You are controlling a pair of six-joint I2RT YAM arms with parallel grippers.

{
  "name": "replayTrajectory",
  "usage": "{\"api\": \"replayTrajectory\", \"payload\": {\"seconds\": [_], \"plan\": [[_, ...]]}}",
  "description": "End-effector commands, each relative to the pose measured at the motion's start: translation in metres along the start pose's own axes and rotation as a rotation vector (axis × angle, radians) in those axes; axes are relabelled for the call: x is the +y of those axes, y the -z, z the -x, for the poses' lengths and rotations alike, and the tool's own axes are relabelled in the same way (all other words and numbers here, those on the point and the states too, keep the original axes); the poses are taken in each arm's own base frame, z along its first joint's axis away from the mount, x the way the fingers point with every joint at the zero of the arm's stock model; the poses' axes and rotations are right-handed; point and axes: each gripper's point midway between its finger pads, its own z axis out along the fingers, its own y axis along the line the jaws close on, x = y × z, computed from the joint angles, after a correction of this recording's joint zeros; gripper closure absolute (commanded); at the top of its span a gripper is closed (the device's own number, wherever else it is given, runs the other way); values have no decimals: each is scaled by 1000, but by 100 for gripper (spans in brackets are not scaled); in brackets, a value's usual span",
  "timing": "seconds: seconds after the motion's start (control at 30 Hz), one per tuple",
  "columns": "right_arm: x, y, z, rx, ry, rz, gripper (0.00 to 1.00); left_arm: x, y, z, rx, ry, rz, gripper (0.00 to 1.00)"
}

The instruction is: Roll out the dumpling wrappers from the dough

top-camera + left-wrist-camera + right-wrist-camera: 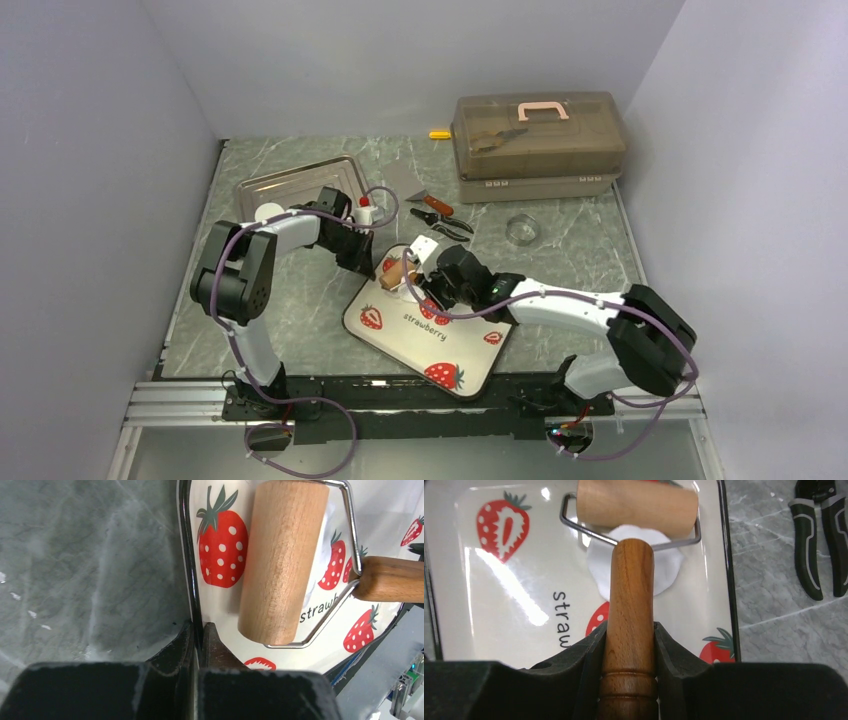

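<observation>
A flattened white patch of dough [669,572] lies on the strawberry plate [499,605], partly under the roller. The wooden roller's drum [636,505] rests across the dough's far edge. My right gripper [630,630] is shut on the roller's brown handle [631,590]. In the top view it [432,285] hangs over the plate [400,335]. My left gripper [198,635] is shut on the plate's black rim [187,555], one finger outside on the table and one inside. The drum [282,560] lies just to the right of it. A white round disc [268,213] shows at the metal tray's near edge, half hidden by the left arm.
A metal tray [300,185] sits at the back left. A brown toolbox [537,140] stands at the back right. Black pruning shears [440,215] lie behind the plate, and a clear ring [521,229] lies to their right. A small yellow object [439,134] lies by the back wall.
</observation>
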Motion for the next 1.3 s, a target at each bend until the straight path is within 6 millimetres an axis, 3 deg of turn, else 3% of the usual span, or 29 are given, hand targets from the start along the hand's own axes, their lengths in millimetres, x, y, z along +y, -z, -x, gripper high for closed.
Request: {"api": "replayTrajectory", "payload": {"seconds": [0.0, 0.2, 0.37, 0.5, 0.57, 0.77, 0.87, 0.93, 1.03, 1.17, 1.27], "plan": [[-4, 19, 37, -98, -96, -38, 100, -4, -3, 0, 4, -71, -22, 100], [-12, 2, 92, -211, -187, -77, 100, -5, 0, 2, -7, -93, -12, 100], [-27, -3, 118, -215, -226, -126, 100, -8, 1, 3, -13, -106, -9, 100], [-33, 21, 143, -281, -229, -126, 100, -10, 2, 5, -18, -116, -8, 100], [-35, 39, 147, -288, -224, -134, 100, -10, 3, 5, -20, -120, -8, 100], [-21, 78, 130, -302, -172, -79, 100, -11, 1, 4, -16, -118, -11, 100], [1, 79, 107, -251, -86, -26, 100, -11, 1, 4, -14, -119, -11, 100], [8, 70, 88, -187, -68, -35, 100, -11, 1, 4, -15, -120, -11, 100], [2, 46, 61, -89, -56, -104, 100, -11, -1, 4, -12, -119, -11, 100], [4, 18, 47, -14, -39, -112, 100, -11, 0, 3, -10, -124, -7, 100], [4, 7, 24, 85, -43, -131, 100, -11, 1, 4, -14, -126, -7, 100]]}}
